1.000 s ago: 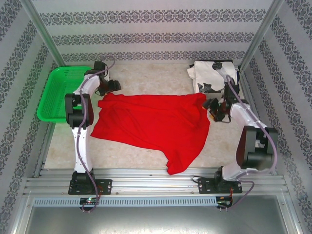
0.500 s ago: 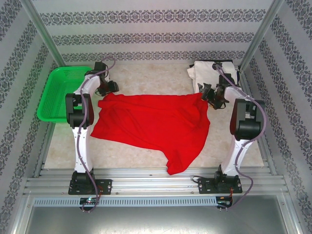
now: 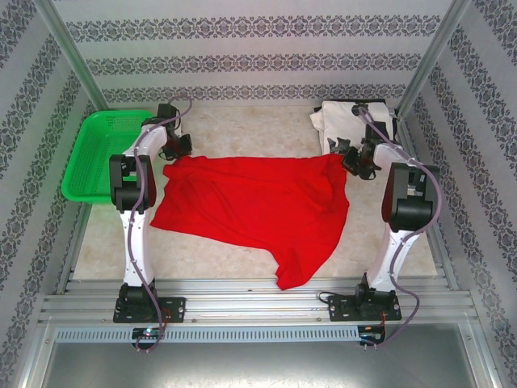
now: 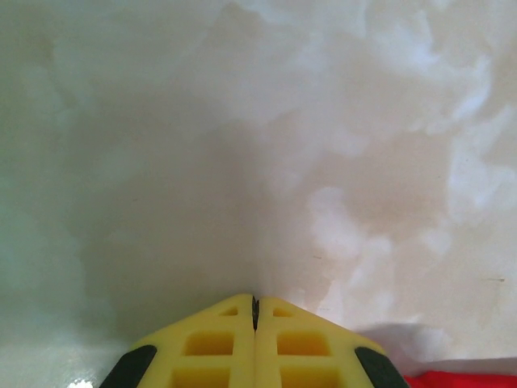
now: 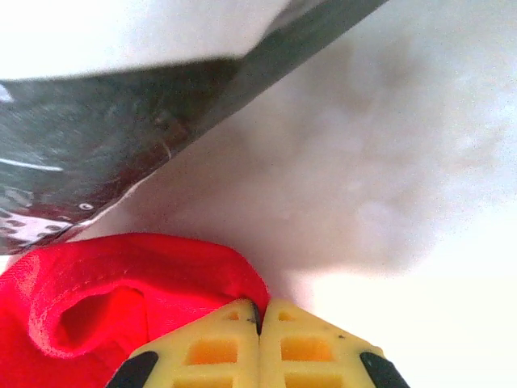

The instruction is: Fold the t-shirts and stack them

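- A red cloth t-shirt [image 3: 258,206] lies spread out on the pale marbled counter [image 3: 242,129], in the middle between the two arms. It is not folded. One narrow part of it reaches toward the near edge of the counter.
- A white cloth t-shirt with black blotches [image 3: 343,121] lies folded flat at the far right corner of the counter, just behind the right arm's wrist. It is close to the far right corner of the red t-shirt.
- A green plastic mesh basket [image 3: 101,153] stands at the far left side, partly over the counter's left edge, beside the left arm.
- The left tool [image 3: 179,147] is low at the far left corner of the red t-shirt. In the left wrist view its yellow fingers [image 4: 210,347] are pressed tip to tip above bare counter, and a small strip of red cloth shows at the lower right corner. Whether some cloth is caught between them I cannot tell.
- The right tool [image 3: 349,158] is low at the far right corner of the red t-shirt. In the right wrist view its fingers are closed together on the edge of the red cloth, which bunches up in a fold against the left finger.
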Robot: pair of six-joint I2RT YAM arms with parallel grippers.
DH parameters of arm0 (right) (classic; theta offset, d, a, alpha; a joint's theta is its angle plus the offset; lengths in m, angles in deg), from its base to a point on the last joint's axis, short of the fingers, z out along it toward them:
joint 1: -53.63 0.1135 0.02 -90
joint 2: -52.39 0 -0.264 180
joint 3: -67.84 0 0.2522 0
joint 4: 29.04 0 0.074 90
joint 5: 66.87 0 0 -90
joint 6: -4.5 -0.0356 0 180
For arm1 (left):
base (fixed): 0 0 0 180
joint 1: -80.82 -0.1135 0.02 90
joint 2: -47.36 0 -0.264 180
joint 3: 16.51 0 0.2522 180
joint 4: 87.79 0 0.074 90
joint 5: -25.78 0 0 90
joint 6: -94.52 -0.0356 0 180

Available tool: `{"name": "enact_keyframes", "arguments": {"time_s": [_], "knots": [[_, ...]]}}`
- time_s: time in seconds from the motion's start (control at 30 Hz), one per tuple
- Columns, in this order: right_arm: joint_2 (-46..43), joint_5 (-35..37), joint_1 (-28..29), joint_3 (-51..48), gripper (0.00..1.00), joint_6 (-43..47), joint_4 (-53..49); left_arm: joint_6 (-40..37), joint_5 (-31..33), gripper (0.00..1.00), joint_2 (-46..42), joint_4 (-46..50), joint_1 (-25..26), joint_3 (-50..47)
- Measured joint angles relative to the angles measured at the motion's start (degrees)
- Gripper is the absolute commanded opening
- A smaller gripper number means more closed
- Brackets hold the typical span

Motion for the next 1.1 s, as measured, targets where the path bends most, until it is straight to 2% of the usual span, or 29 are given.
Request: {"name": "enact_keyframes", "arguments": {"time_s": [0.2, 0.43, 0.5, 0.53, 0.57, 0.63, 0.77, 0.9, 1.1], "knots": [[-3.34, 0.39, -3.28, 0.02, 0.0, 0.61, -0.13, 0.2, -0.46, 0.0, -0.79, -1.66, -0.33, -1.68], [-2.12, 1.18, -4.59, 1.36, 0.0, 1.79, -1.84, 0.66, -1.05, 0.0, -1.07, -2.45, -0.35, -2.38], [-1.44, 1.7, -4.59, 1.57, 0.05, 1.79, -1.79, 0.85, -1.33, 0.0, -1.11, -2.62, -0.39, -2.51], [-1.03, 1.95, -4.59, 1.7, 0.15, 1.79, -1.79, 1.01, -1.62, 0.12, -1.14, -2.78, -0.52, -2.58], [-0.57, 2.1, -4.59, 1.97, 0.28, 1.77, -1.84, 1.22, -2.23, 0.29, -1.14, -2.89, -0.66, -2.62], [0.5, 2.51, -4.63, 3.04, 0.33, 1.95, -1.84, 1.6, -4.44, 0.4, -1.14, -3.48, -0.87, -2.67], [0.59, 2.43, -4.68, 4.07, 0.48, 1.46, -1.2, 3.26, -6.82, 0.69, -1.57, -4.42, -0.52, -2.71], [-5.27, 1.42, -4.48, -0.13, 0.59, 1.49, -0.37, 3.89, -7.15, 0.72, -4.59, -4.74, -0.33, -5.25], [-21.24, -4.24, -0.63, -9.42, 0.75, 2.99, -0.28, 3.08, -7.41, 0.73, -14.82, -5.68, 1.38, -12.07]]}}
